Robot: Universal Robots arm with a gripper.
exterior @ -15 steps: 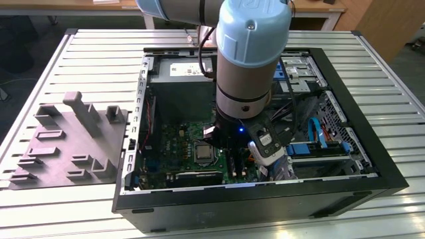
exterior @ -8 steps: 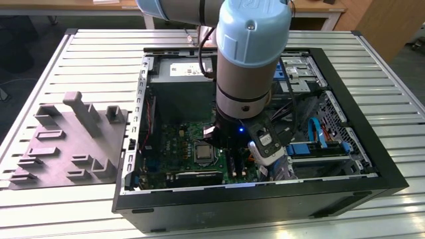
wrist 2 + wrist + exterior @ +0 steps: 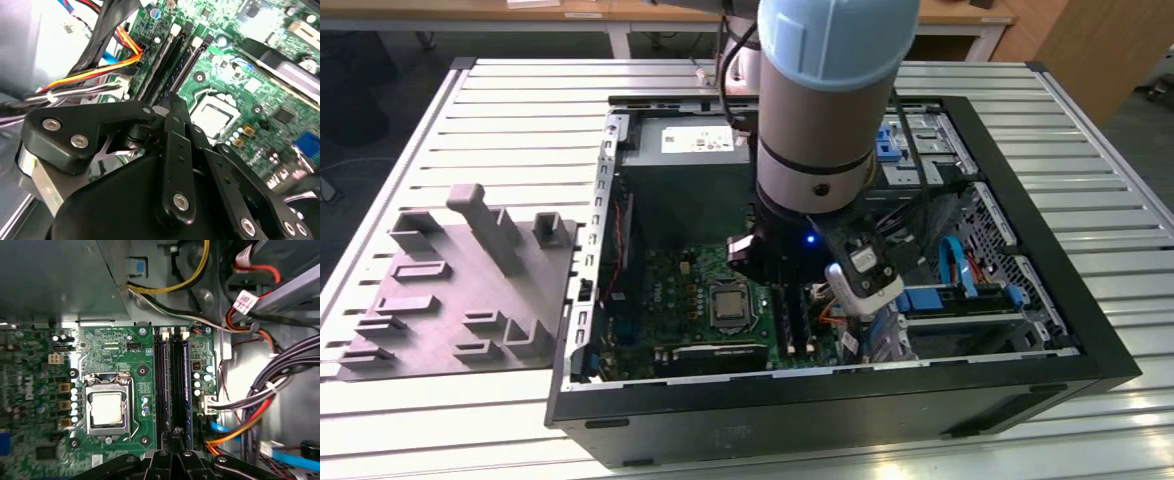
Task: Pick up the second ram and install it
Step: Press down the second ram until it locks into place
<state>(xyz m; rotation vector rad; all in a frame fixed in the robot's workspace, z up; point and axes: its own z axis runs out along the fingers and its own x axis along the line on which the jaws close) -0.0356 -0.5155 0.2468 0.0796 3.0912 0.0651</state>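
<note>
My gripper [image 3: 176, 436] hangs inside the open computer case [image 3: 1014, 385], low over the green motherboard [image 3: 115, 347]. Its black fingers [image 3: 171, 107] are drawn together, and the tips sit right above one end of the two long black memory slots [image 3: 160, 385]. A thin dark blue strip, apparently the second ram [image 3: 186, 385], runs along the slot nearest the cable bundle and looks seated edge-up. I cannot tell whether the fingertips touch it. In the exterior view the arm's wrist [image 3: 817, 150] covers the far end of the slots.
The processor socket [image 3: 107, 410] lies beside the slots. Bundled cables [image 3: 270, 395] and orange and yellow wires [image 3: 100, 72] crowd the other side. The power supply [image 3: 680, 150] fills the case's far end. A grey fixture block [image 3: 454, 285] lies on the slatted table at the exterior view's left.
</note>
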